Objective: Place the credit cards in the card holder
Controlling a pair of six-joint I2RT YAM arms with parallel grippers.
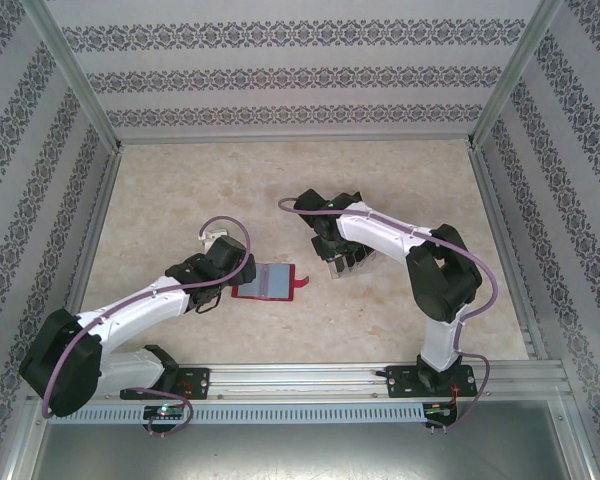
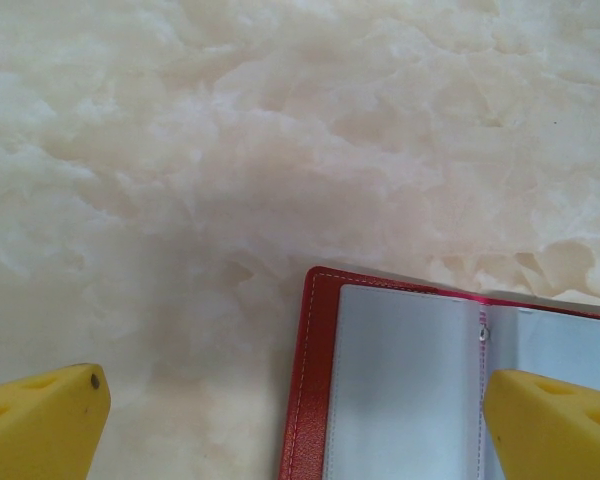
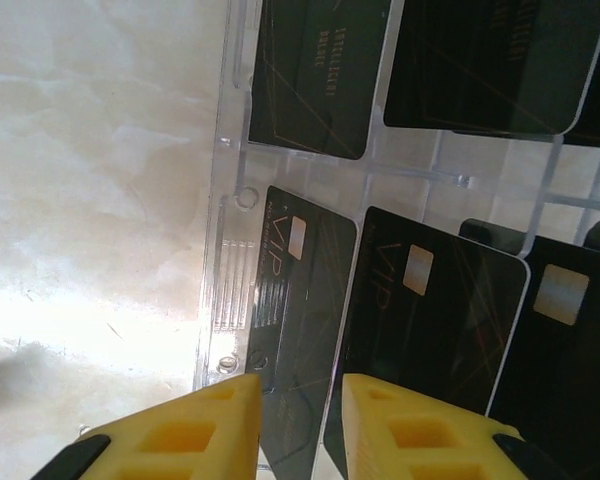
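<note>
Bright even light, soft shadows, glare on table, wrist cams slightly blurry

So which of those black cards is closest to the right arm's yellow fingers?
The leftmost card of the lower row, beside the clear rack's edge: it shows between the right gripper's open fingers, while its neighbours lie off to the right.

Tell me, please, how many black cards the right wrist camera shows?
6 cards in the rack: three in its upper row, three in its lower; others may be hidden.
</note>
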